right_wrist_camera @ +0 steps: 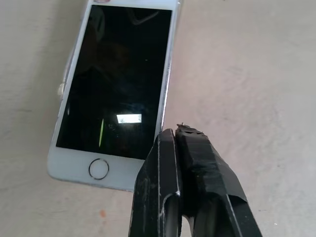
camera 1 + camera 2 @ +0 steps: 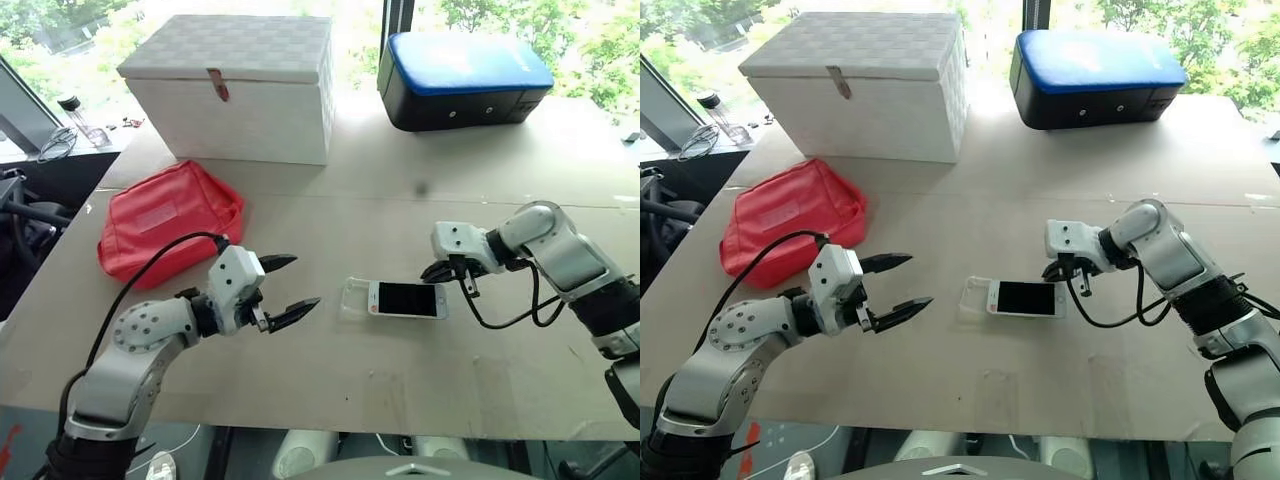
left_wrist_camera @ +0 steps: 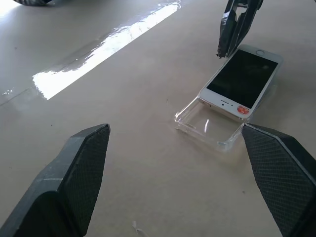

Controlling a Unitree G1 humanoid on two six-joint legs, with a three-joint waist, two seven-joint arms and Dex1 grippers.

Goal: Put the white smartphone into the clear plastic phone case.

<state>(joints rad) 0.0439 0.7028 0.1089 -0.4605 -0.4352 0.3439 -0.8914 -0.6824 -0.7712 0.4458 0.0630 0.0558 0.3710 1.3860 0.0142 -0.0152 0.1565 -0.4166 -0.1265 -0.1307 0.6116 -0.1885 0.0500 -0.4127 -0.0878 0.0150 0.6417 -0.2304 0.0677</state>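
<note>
Lying partly inside clear plastic phone case (image 3: pixel 207 124), white smartphone (image 2: pixel 407 299) resting just beside closed right claw (image 2: pixel 441 271); left claw (image 2: pixel 285 287) gaping apart nearby.

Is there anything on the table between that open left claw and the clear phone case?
No: bare table between the left gripper and the clear plastic phone case, as the left eye view shows.

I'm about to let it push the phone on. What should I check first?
1. Phone partly in case: ok, one end still sticks out.
2. Right gripper shut, at the phone's home-button end: ok.
3. Left gripper open, clear of case: ok.
4. Case braced against sliding: not ok, nothing holds it.
5. Phone's edges inside the case rim: cannot tell.
</note>
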